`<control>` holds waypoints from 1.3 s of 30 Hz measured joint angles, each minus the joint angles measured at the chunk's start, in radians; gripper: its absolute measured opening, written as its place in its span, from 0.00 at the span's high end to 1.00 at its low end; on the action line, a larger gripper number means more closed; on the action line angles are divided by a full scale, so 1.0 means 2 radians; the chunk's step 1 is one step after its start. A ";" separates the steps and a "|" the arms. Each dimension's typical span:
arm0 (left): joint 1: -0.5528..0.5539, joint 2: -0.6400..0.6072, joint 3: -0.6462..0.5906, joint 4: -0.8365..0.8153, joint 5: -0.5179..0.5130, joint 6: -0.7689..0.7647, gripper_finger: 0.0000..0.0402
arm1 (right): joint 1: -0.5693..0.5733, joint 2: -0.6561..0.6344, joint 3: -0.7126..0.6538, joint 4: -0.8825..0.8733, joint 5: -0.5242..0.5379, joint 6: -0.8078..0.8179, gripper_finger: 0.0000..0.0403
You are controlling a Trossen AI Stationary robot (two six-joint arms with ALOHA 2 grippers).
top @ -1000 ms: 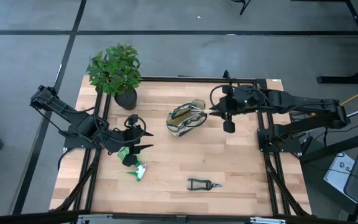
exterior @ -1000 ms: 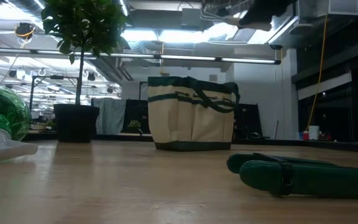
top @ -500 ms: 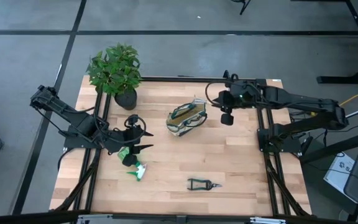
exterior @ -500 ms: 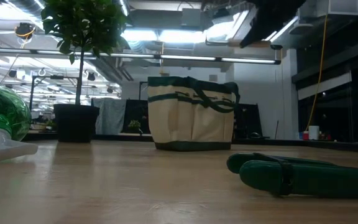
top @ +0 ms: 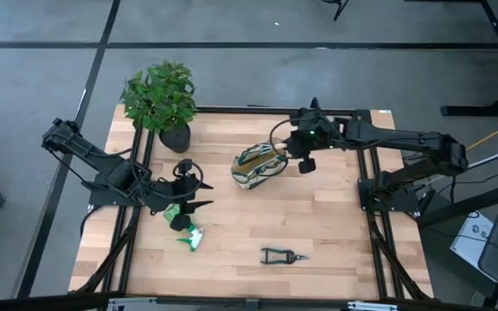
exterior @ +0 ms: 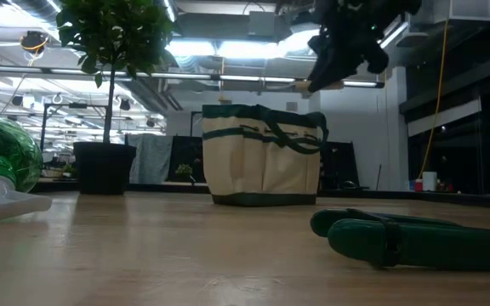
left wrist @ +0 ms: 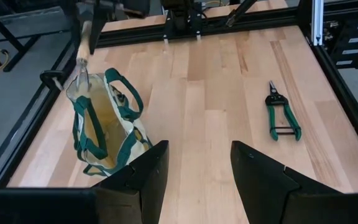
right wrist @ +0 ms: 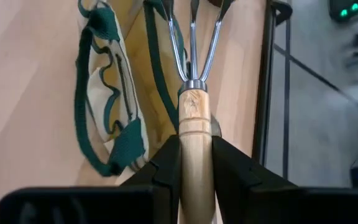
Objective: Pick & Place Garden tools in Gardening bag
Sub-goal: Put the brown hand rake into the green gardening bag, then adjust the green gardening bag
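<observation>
The cream and green gardening bag (top: pixel 259 164) stands on the table, open at the top; it also shows in the low view (exterior: pixel 262 153). My right gripper (top: pixel 290 149) is above the bag's right end, shut on the wooden-handled rake (right wrist: pixel 193 93). The rake's metal tines (left wrist: pixel 79 70) point down at the bag's opening. My left gripper (left wrist: pixel 194 174) is open and empty near the table's left side, above the bright green pieces (top: pixel 185 223). The pruning shears (top: pixel 284 256) lie flat near the front edge. My right gripper pinches the rake's wooden handle (right wrist: pixel 193 121) between its two fingers, a little behind the metal collar. The handle lies along the fingers and the tines stick out ahead of them. The rake is lifted clear and tilted, tines lowest, over the bag's opening.
A potted leafy plant (top: pixel 161 99) stands at the table's far left corner. The shears show close by in the low view (exterior: pixel 398 238), and a green round piece (exterior: pixel 2 157) shows at its left. Bare wood lies between the bag and the shears.
My right gripper has gone toward the table's left, to the bag's right end, carrying the rake, and has turned so that the tines tip down toward the bag's opening. The bag, the shears and my left gripper have kept still.
</observation>
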 joint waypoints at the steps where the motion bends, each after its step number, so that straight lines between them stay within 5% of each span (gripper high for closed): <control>1: 0.000 0.000 0.000 0.000 0.000 0.000 0.58 | 0.000 0.006 0.000 0.006 0.000 -0.011 0.83; 23: 0.000 0.000 0.000 0.000 0.000 0.000 0.58 | 0.001 0.096 0.000 0.076 -0.037 -0.109 0.83; 32: 0.000 0.000 0.000 0.000 0.000 0.000 0.58 | 0.001 0.097 0.000 0.099 -0.037 -0.085 0.62; 39: 0.000 0.000 0.000 0.000 0.000 0.000 0.58 | 0.001 0.097 0.000 0.100 -0.037 -0.070 0.57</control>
